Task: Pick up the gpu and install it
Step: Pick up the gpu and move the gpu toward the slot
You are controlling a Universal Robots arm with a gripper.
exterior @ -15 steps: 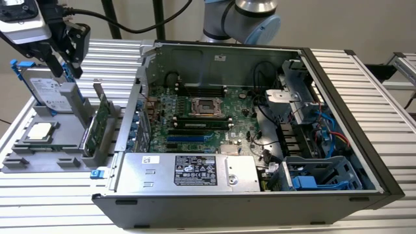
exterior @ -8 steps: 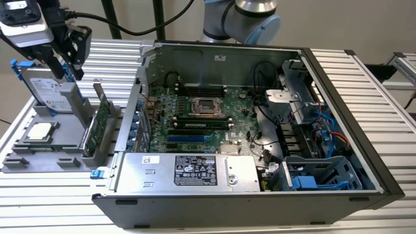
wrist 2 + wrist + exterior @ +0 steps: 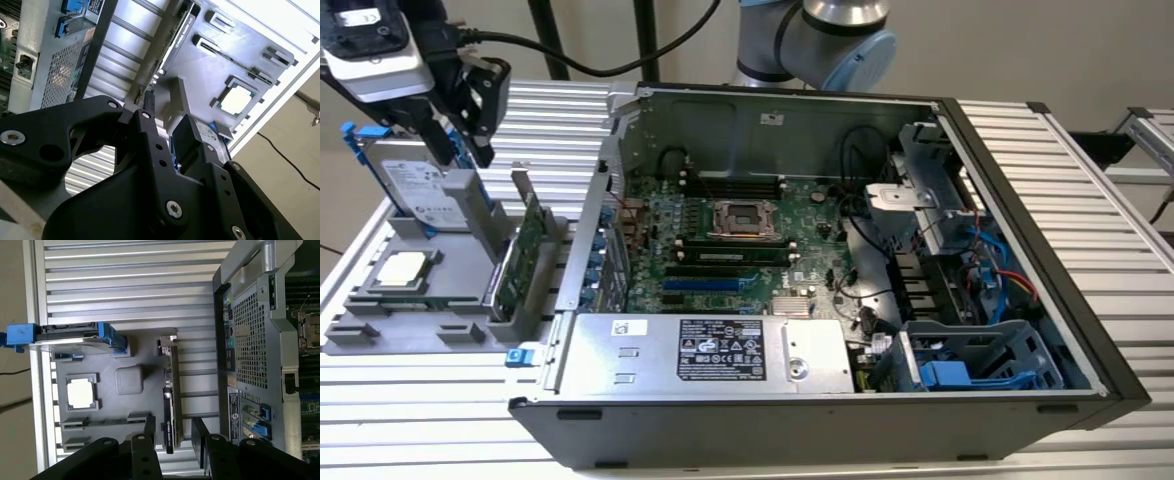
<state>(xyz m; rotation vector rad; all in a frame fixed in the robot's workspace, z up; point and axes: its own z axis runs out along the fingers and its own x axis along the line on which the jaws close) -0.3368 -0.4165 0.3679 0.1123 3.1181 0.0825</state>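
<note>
1. Gripper (image 3: 464,135): one, released. Its two fingers (image 3: 148,432) are spread with nothing between them. It hangs over the gpu.
2. Gpu (image 3: 527,255): one, standing on edge in a slot of the holder (image 3: 374,335). It is below the gripper and apart from it, between the drive and the case (image 3: 761,120).
3. Drive: one, silver with blue rails, upright in the holder.
4. CPU (image 3: 403,268): one, lying flat in a holder recess.
5. Case: one, open, motherboard exposed.
</note>
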